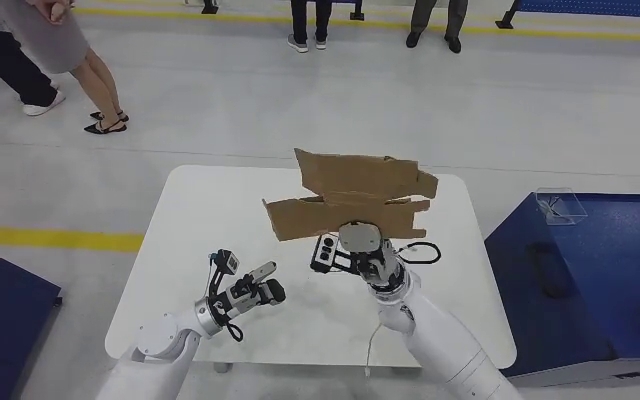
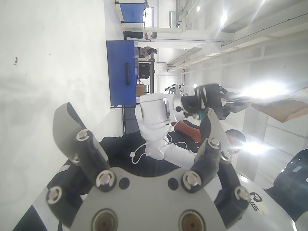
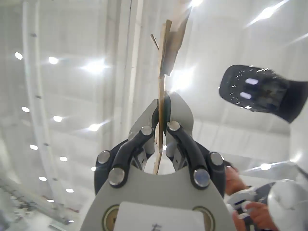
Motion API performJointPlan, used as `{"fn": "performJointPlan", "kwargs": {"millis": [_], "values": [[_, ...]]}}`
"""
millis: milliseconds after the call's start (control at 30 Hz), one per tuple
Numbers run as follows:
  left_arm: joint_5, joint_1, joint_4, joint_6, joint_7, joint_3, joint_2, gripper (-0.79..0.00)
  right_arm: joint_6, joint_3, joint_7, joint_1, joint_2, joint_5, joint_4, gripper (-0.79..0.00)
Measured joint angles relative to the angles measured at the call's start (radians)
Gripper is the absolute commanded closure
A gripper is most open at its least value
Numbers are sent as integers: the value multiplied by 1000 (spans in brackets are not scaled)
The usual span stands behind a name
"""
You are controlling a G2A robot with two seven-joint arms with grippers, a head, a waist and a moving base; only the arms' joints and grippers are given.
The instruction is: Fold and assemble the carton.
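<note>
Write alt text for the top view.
The right gripper holds an unassembled brown carton up over a white table. The left gripper is open and empty beside it, over the table's near side.

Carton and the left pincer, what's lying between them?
Only bare table, seen in the top view. The open left pincer sits apart from the carton, which the right pincer grips.
</note>
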Motion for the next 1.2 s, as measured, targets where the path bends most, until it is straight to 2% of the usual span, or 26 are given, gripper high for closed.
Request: {"fn": "performJointPlan", "kwargs": {"millis": [67,100,233,367,400,500,633,900,967,1100,1167,1200], "values": [[0,0,0,0,0,0,0,-785,-154,36,74,24,8,-213,44,0],[0,0,0,0,0,0,0,-785,-276,63,113,36,13,-338,69,0],[0,0,0,0,0,0,0,-785,-647,173,146,53,31,-616,105,0],[0,0,0,0,0,0,0,-785,-988,299,86,29,48,-810,79,0],[0,0,0,0,0,0,0,-785,-1101,338,51,13,53,-877,62,0],[0,0,0,0,0,0,0,-785,-1298,416,-88,-40,61,-1046,-24,0],[0,0,0,0,0,0,0,-785,-1407,457,-198,-87,66,-1201,-80,0],[0,0,0,0,0,0,0,-785,-1402,456,-197,-88,66,-1197,-81,0],[0,0,0,0,0,0,0,-785,-1411,467,-215,-94,68,-1238,-95,0],[0,0,0,0,0,0,0,-785,-1566,529,-367,-118,64,-1493,-144,0],[0,0,0,0,0,0,0,-785,-1608,578,-462,-122,58,-1625,-187,0],[0,0,0,0,0,0,0,-785,-1612,624,-537,-128,52,-1744,-231,0]]}}
